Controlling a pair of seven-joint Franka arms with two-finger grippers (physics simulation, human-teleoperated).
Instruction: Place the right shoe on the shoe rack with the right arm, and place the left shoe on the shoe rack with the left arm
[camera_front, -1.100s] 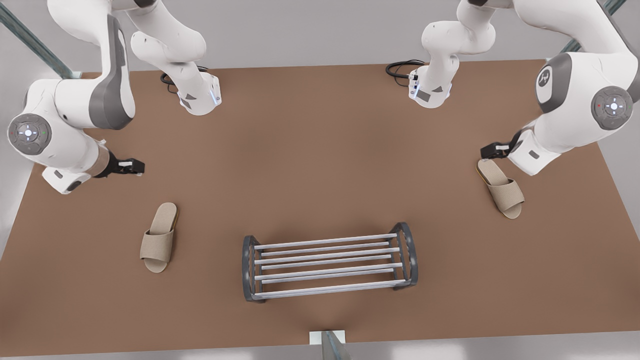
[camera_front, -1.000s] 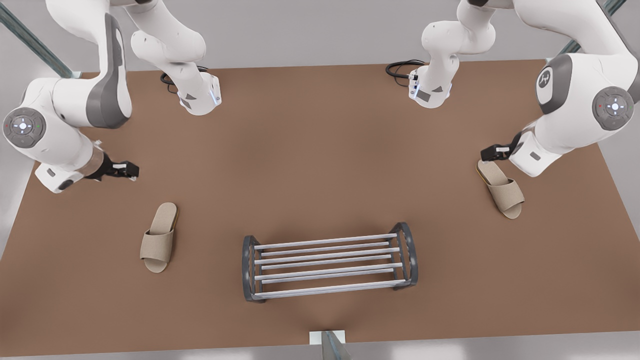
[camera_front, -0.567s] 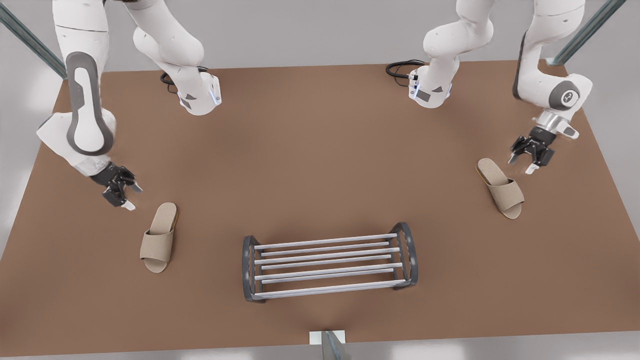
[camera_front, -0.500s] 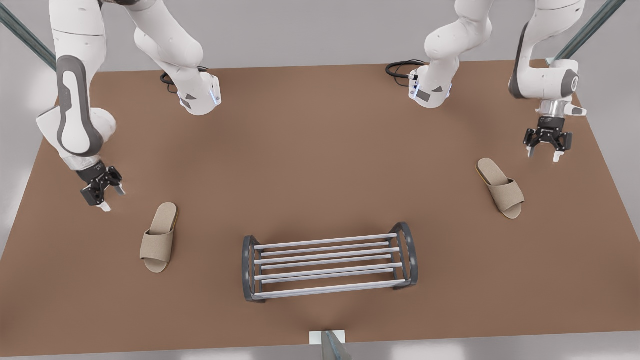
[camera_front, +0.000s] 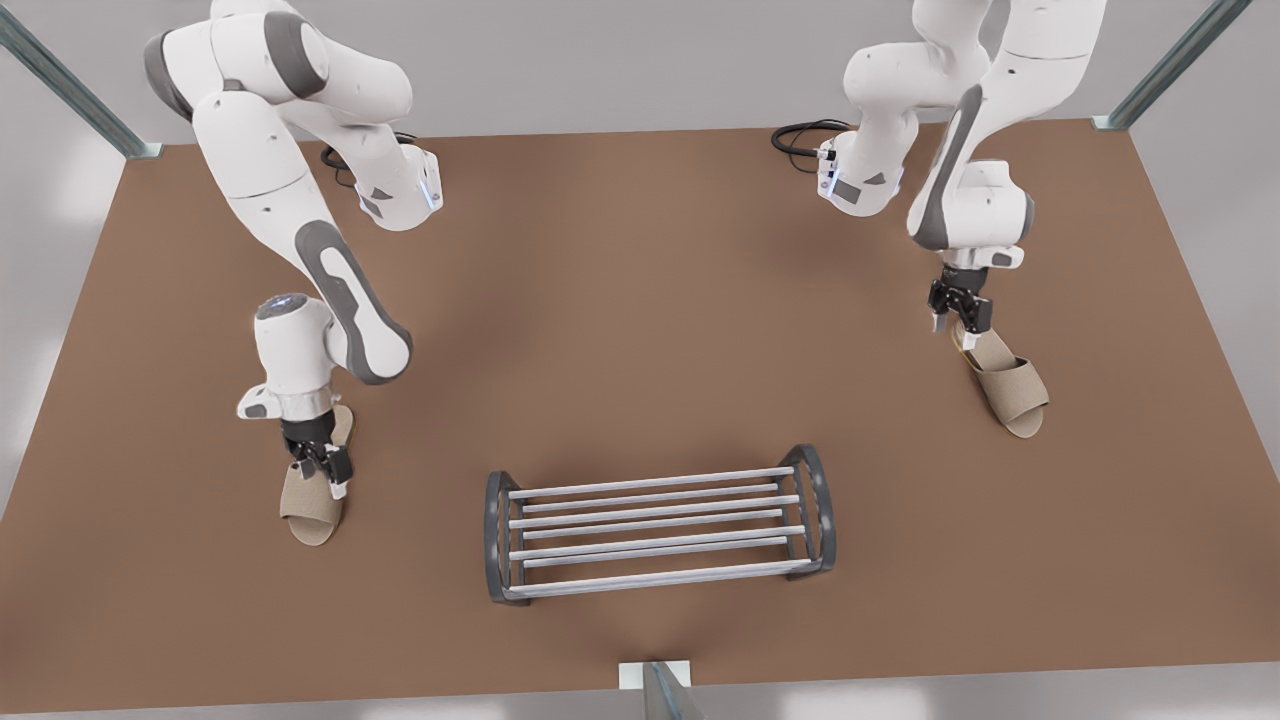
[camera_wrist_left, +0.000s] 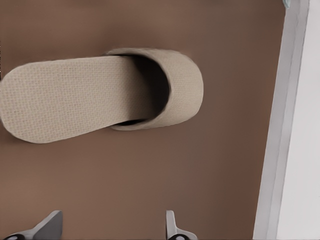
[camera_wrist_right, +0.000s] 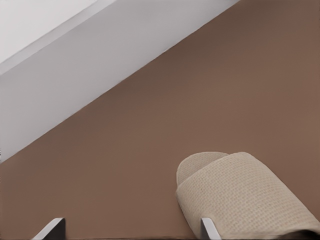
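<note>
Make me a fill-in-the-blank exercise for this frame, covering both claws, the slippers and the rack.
1. The left claw hangs near the heel end of the beige woven slipper on the front view's ____.
2. The right claw hangs over the other beige slipper, its fingers ____.
3. The rack of silver bars between dark grey end frames holds ____ slippers.
Missing words: right; open; no.
</note>
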